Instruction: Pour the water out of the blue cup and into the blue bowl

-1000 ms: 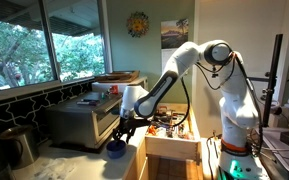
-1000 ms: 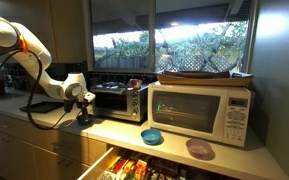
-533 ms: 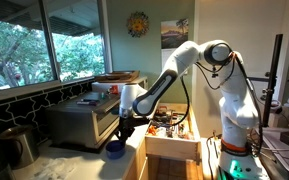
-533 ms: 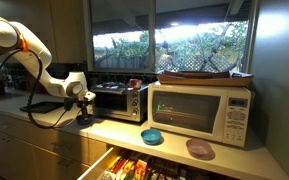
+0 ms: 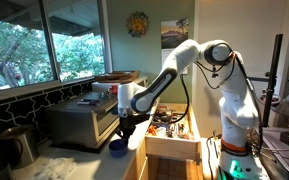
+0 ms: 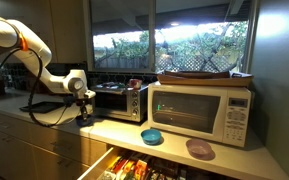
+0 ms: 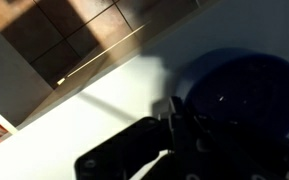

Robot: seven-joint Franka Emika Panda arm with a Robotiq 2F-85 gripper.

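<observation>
Gripper [image 5: 120, 137] is down at the counter [image 6: 119, 128] with its jaws drawn fully together, no gap between the fingers [image 7: 174, 118] in the wrist view.

The blue cup [image 5: 116, 147] sits directly under the jaws. In the wrist view its dark round shape [image 7: 249, 95] fills the space just past the fingertips, which meet at its near rim. I read that as a pinch on the rim. That view is dark and blurred, so I can't make out the contact itself.

In an exterior view the cup [image 6: 85, 121] is at the fingertips, low over the counter. I can't tell whether its base touches.

Count:
- blue cup: one, at the jaws
- blue bowl [image 6: 152, 136]: one, well apart from the jaws along the counter, in front of the microwave [image 6: 199, 110]
- purple dish [image 6: 199, 149]: one, farther from the jaws than the bowl
- toaster oven [image 6: 119, 100]: one, just beside the jaws
- open drawer [image 6: 134, 165]: one, below the counter edge, on the bowl's side of the jaws
</observation>
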